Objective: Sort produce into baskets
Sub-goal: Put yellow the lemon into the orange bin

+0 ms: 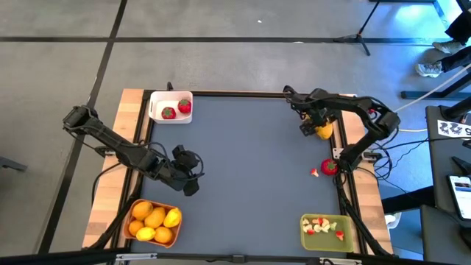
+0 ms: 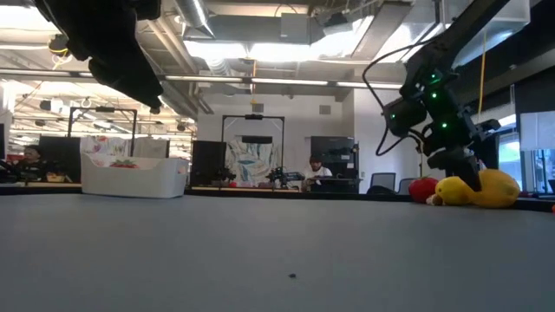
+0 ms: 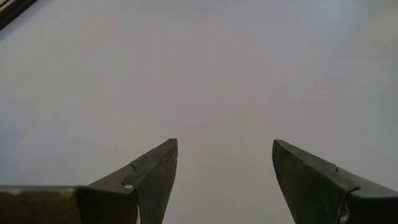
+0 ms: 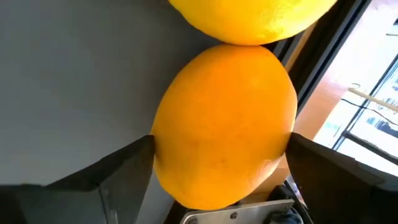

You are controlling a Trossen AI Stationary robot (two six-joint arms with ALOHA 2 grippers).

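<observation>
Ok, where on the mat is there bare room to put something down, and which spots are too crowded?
The widest bare patch is the mat's middle, between the white basket and the olive-green basket, right of the left gripper. Crowded: the right edge, where the right gripper straddles an orange fruit beside a lemon, with a strawberry nearby. The orange basket is packed.

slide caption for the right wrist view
Right gripper straddling an orange citrus on the dark table, a yellow lemon just beyond it.
</observation>
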